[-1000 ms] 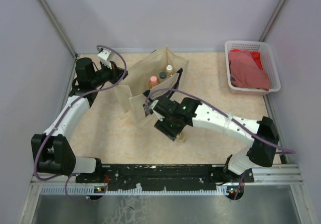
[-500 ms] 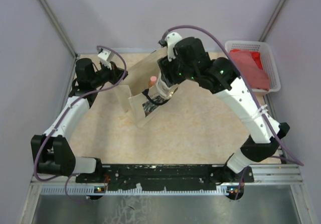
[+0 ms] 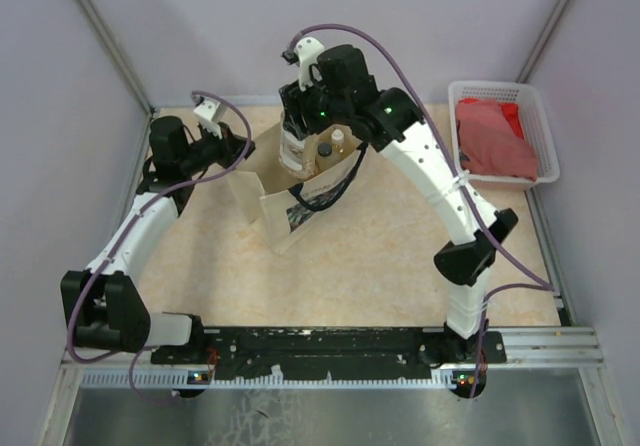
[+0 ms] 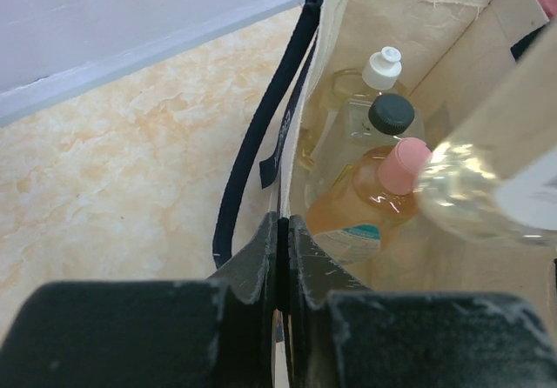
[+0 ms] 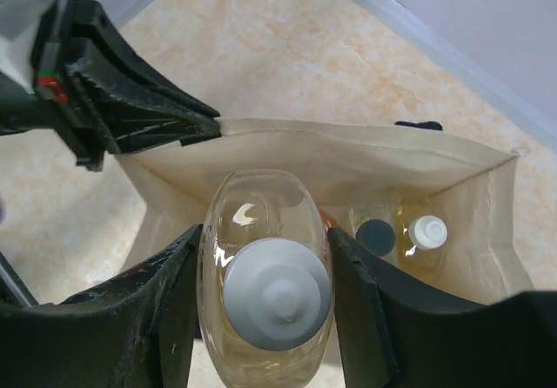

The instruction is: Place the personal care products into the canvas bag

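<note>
Right wrist view: you've lifted the last bottle [image 5: 270,275] off the counter [image 5: 287,49]; right jaws grip it over the canvas bag [image 5: 348,157], frame centre. Left jaws pinch its rim; lowering and releasing should finish.

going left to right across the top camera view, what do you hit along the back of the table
left gripper, pinching the canvas bag rim → held bottle → dark-capped bottle → white-capped bottle → white basket
</note>
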